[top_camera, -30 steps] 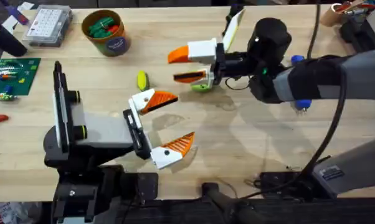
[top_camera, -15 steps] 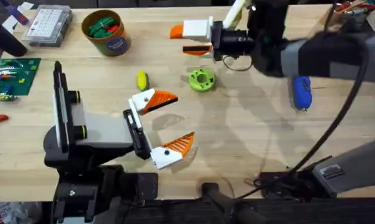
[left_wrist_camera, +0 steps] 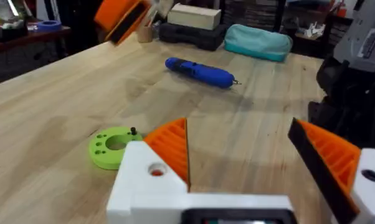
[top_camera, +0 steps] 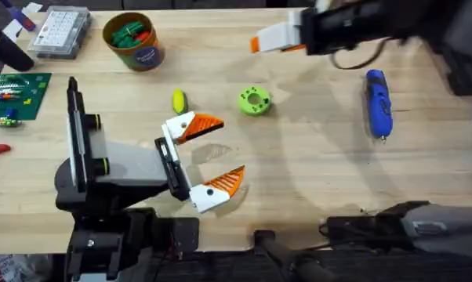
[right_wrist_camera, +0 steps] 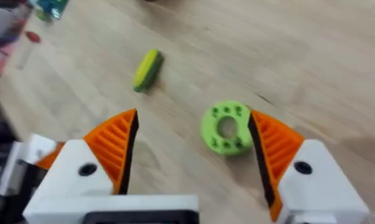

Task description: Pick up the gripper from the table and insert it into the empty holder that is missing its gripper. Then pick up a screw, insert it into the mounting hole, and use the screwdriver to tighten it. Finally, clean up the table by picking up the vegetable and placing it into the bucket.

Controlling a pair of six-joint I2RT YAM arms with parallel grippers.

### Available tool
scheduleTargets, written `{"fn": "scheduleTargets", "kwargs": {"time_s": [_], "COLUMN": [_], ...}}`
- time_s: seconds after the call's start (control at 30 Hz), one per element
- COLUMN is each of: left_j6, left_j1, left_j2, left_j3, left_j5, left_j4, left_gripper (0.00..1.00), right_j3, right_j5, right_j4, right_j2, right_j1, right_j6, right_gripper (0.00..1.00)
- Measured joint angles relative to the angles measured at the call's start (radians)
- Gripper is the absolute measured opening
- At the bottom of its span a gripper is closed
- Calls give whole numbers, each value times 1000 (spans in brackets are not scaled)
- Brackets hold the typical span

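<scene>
Hovering open right hand (right_wrist_camera: 190,149); no legible writing

Table (top_camera: 299,168): light wood planks. On it: yellow vegetable (top_camera: 178,100), green disc with holes (top_camera: 254,100) just beside, blue screwdriver (top_camera: 378,113) well apart, bucket (top_camera: 133,39), green circuit board (top_camera: 15,95), clear parts box (top_camera: 59,31), maybe screws inside.

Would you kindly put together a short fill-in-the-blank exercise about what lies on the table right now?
1. The blue screwdriver lies flat on the ____.
2. The round ring with holes, lying right of the vegetable, is coloured ____.
3. The bucket holds red and ____ items.
4. The right gripper has its fingers ____.

Missing words: table; green; green; open
</scene>
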Motion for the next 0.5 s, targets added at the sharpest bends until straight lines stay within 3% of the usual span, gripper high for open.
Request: {"fn": "scheduleTargets", "kwargs": {"time_s": [0.17,0.33,0.5], "left_j6": [0,0,0], "left_j1": [0,0,0], "left_j2": [0,0,0], "left_j3": [0,0,0], "left_j5": [0,0,0], "left_j4": [0,0,0], "left_gripper": [983,983,983], "right_j3": [11,14,-33], "right_j5": [202,310,356], "right_j4": [-230,-428,-400], "right_j2": [-159,-215,-213], "right_j1": [0,0,0], "right_j6": [-130,-208,-221], "right_gripper": [993,993,993]}}
